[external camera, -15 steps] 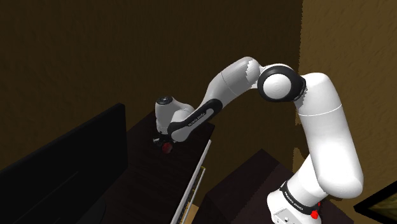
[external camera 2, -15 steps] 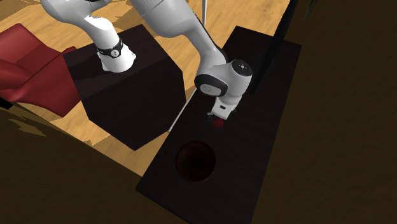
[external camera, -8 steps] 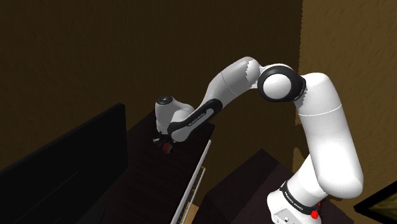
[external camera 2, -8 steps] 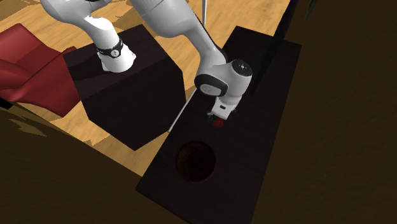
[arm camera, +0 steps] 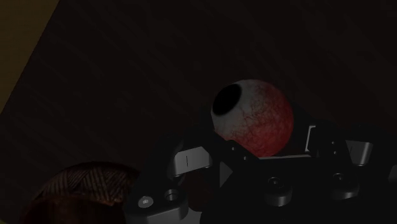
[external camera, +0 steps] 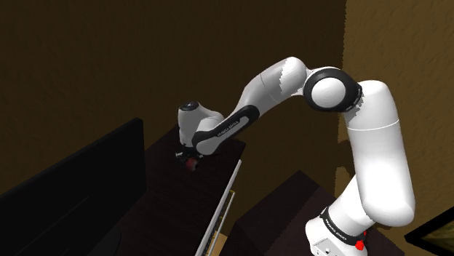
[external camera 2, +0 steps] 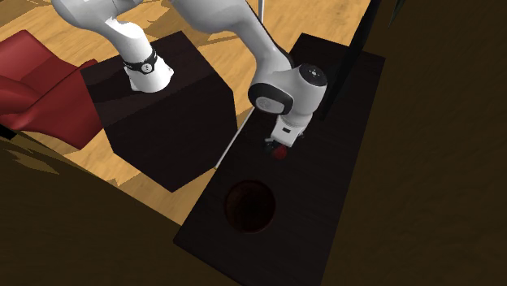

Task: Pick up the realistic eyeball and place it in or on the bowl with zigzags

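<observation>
Your fingers (arm camera: 191, 159) are pinched on both sides of the eyeball (arm camera: 253, 118), carrying it just off the dark counter (external camera 2: 317, 187), I think, it's dim. The zigzag bowl (external camera 2: 250, 206) sits nearby, so go higher to clear its rim.

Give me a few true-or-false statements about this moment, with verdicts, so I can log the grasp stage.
1. The gripper is shut on the eyeball. True.
2. The eyeball already lies in the bowl. False: it sits between the fingers, apart from the bowl.
3. The bowl stands on the dark table. True.
4. The eyeball is plain blue. False: it is whitish with red veining and a black pupil.
</observation>
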Robot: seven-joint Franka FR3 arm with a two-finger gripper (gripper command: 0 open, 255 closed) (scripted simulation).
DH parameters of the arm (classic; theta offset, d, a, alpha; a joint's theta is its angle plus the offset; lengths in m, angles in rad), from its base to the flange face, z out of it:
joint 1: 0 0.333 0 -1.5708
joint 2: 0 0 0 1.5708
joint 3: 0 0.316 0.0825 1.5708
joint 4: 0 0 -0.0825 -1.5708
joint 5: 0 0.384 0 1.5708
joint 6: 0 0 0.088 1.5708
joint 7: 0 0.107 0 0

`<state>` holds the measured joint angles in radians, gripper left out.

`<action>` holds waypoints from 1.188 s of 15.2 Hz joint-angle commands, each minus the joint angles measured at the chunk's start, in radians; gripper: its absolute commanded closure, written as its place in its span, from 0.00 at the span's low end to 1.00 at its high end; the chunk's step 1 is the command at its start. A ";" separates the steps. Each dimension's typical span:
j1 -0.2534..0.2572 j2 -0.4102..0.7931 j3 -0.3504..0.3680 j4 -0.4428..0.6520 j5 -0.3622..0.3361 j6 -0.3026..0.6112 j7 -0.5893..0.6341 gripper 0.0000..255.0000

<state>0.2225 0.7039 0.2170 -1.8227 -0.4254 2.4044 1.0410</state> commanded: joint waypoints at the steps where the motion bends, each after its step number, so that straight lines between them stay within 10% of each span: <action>1: -0.005 -0.023 0.006 -0.007 0.007 -0.015 -0.007 1.00; 18: -0.037 -0.191 0.055 -0.025 0.075 -0.159 -0.065 1.00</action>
<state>0.1867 0.5207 0.2694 -1.8492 -0.3538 2.2540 0.9794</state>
